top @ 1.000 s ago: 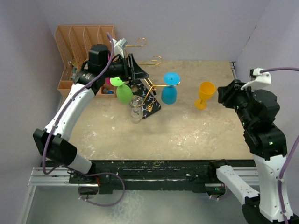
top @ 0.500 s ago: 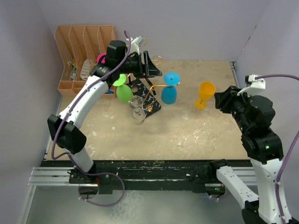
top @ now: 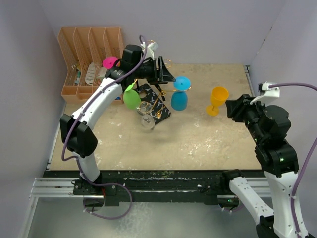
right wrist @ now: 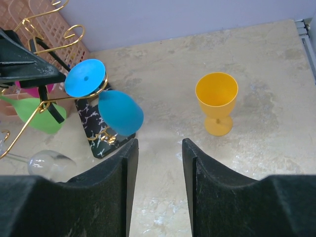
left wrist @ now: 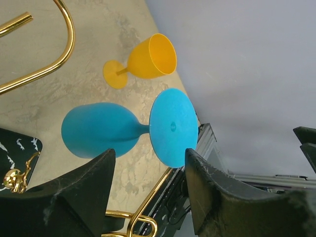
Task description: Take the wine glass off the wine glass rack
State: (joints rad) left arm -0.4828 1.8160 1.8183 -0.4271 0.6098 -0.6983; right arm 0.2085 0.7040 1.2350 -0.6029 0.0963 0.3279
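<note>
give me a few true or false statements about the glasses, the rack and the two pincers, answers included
1. The yellow wine glass stands upright on the table, off the wine glass rack. True.
2. The left pincer is shut on the blue wine glass. False: its jaws are open and empty, with the blue glass just beyond them.
3. The blue wine glass hangs foot up from a gold arm of the rack. True.
4. The right pincer holds the yellow wine glass. False: it is open, empty and apart from that glass.
5. The orange organiser sits in the far right corner. False: it is in the far left corner.
</note>
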